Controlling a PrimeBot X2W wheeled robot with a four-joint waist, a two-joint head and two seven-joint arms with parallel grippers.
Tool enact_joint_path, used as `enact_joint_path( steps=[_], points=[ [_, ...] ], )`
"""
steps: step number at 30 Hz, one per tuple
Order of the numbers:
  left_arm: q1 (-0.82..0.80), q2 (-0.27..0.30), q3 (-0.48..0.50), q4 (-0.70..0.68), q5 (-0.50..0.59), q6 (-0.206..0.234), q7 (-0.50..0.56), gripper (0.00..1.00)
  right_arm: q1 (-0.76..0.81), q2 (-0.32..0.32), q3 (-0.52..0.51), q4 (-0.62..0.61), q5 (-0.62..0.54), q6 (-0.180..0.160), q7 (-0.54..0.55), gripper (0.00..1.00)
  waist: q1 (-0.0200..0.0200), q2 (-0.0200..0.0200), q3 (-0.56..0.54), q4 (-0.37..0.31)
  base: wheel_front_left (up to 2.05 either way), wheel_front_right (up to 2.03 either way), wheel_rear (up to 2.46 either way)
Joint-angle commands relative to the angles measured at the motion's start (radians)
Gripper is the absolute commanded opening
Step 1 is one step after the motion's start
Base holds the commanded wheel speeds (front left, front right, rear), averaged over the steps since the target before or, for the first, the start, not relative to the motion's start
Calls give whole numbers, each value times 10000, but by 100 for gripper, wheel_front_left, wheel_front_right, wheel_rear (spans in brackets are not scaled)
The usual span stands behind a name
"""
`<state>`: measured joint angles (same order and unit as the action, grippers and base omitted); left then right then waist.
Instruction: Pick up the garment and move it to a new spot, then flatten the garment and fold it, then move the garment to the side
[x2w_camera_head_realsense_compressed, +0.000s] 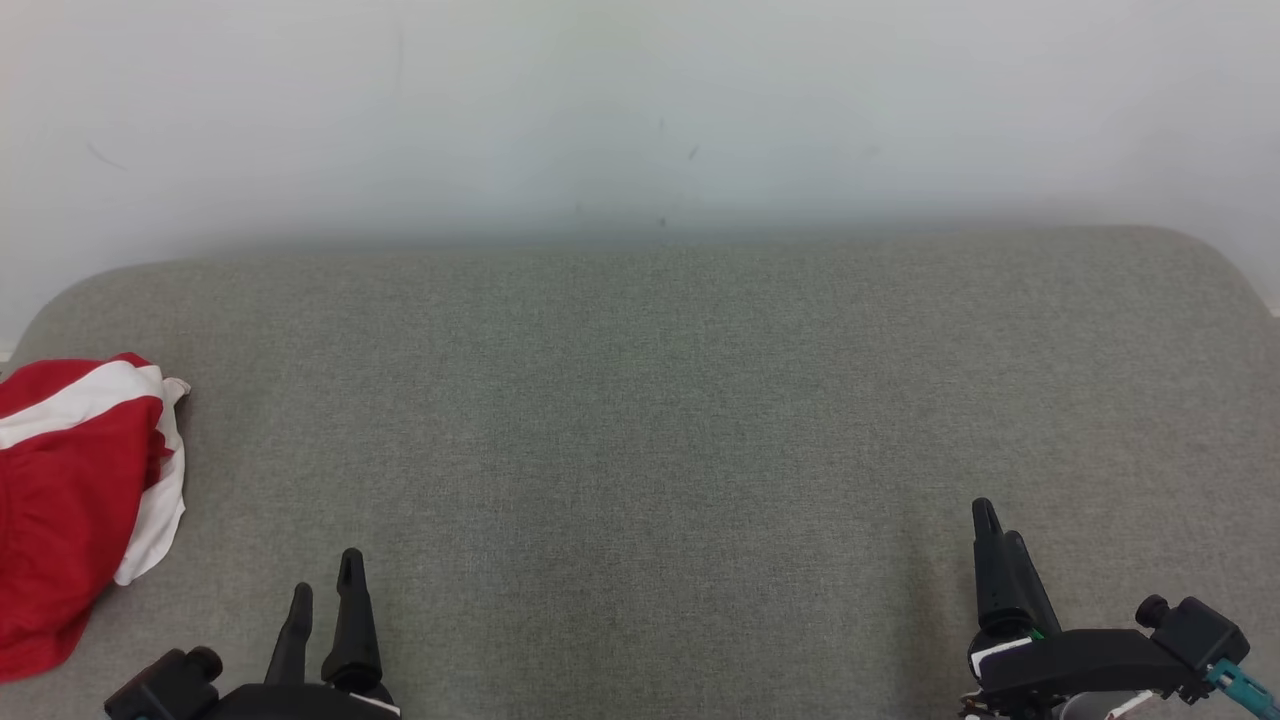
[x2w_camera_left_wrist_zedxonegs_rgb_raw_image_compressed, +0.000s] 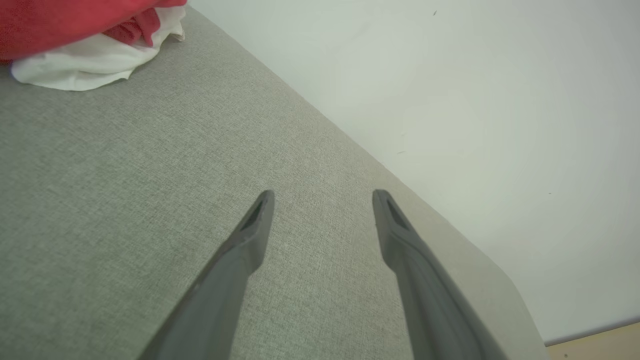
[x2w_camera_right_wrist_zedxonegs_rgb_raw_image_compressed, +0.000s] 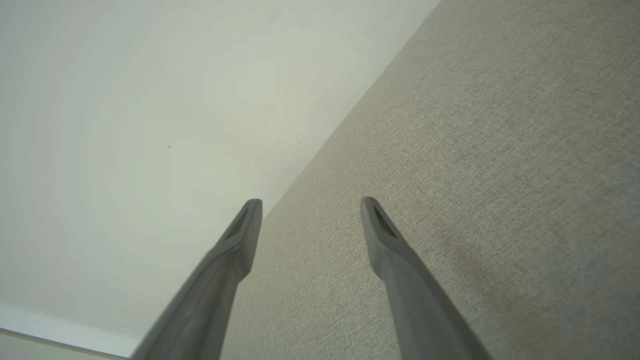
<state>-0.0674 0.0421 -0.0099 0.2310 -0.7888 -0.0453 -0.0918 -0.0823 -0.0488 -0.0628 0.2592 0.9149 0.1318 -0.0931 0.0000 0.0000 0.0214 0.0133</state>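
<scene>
Closest to the robot, at the near edge of the surface (x2w_camera_head_realsense_compressed: 640, 420), both tools hang just above the grey cloth. The left tool (x2w_camera_head_realsense_compressed: 325, 575) is near the left corner and the right tool (x2w_camera_head_realsense_compressed: 1000, 522) is near the right corner. Each one has its two fingers spread wide with nothing between them. The garment (x2w_camera_head_realsense_compressed: 70, 500) lies in a lump at the left edge of the surface, a little farther in than the left tool and well apart from the right tool. Part of it runs out of the head view, so I cannot tell if some of it hangs over the edge. If it does, a small push could make it slide off. The lump has many layers, so a pinch might catch only the top layer and the rest would drag or drop. A pinch that goes too low could grab the grey cover too. The right tool has a long way to reach, and the two arms could bump over the garment. The fingers are dark, hard, long and thin, with pointed tips. The garment is soft and floppy, bright red with a white band and a white edge that curls out from under the red. The surface is a rough grey weave, flat, with round far corners. Behind it stands a smooth pale wall (x2w_camera_head_realsense_compressed: 640, 110) with a few tiny dark marks.
</scene>
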Motion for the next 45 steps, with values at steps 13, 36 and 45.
enact_joint_path(
  steps=[13,36,45],
  points=[
    [-219,204,-442,-127,2324,85,-438,100,-233,-13,-19,86,-2105,-11,-429,100,0,0,23,30,0,0,0],
    [-205,550,-1220,-192,4912,565,-1019,100,-112,-15,92,147,-5647,-14,-1006,100,0,0,52,49,0,0,0],
    [-225,583,-1378,-138,5510,634,-1195,100,-107,-15,136,262,-6300,-16,-1180,100,0,0,63,55,0,0,0]
  ],
)
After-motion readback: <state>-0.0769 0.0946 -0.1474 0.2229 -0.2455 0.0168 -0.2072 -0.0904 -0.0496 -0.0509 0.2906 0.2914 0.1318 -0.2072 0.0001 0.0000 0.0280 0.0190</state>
